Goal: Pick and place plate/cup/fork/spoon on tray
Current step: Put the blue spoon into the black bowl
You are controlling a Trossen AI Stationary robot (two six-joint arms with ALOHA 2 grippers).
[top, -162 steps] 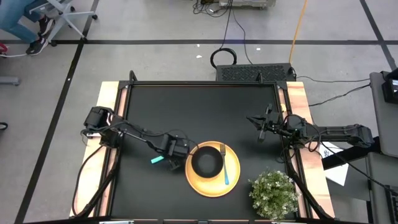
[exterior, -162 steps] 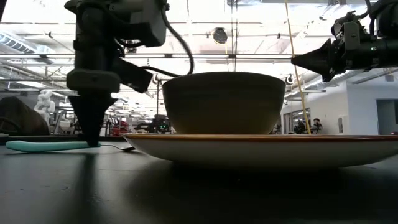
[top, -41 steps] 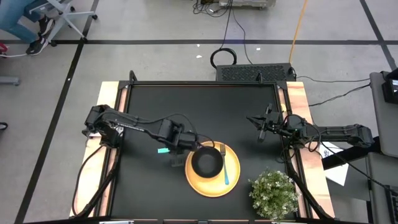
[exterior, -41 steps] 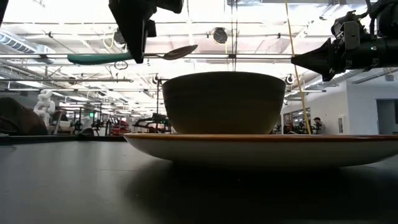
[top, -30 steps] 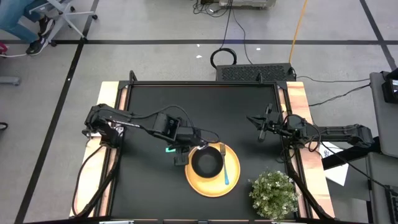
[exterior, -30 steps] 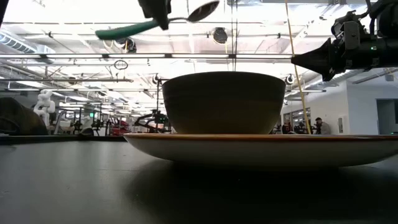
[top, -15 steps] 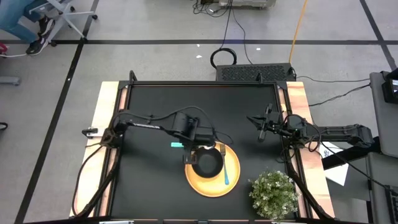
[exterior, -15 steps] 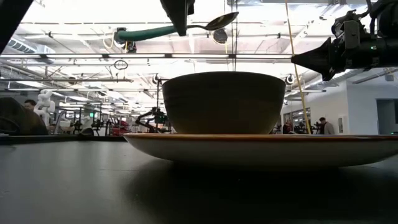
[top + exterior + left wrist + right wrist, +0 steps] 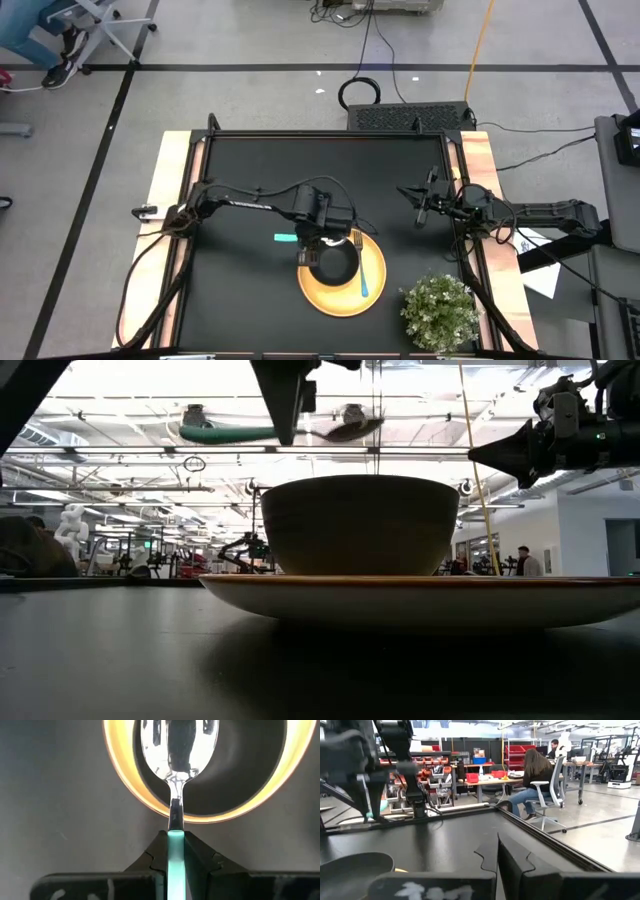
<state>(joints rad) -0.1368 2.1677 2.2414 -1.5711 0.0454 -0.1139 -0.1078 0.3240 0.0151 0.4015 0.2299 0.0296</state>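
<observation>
Cup (image 9: 333, 262) and fork (image 9: 362, 266) already sit on the tray (image 9: 375, 295), toward the table's near edge. Left gripper (image 9: 175, 851) is clamped on the spoon (image 9: 176, 750) handle, spoon in the air with its head over the cup and tray rim. Spoon placement is all that's left. Right gripper (image 9: 421, 209) parked closed by the right edge

A black table (image 9: 260, 180) with pale wooden side strips carries a flat yellow tray (image 9: 375, 290) toward its near edge. A small potted plant (image 9: 440, 310) stands at the near right corner, seemingly on the tabletop, just beside the tray but apart from it.
</observation>
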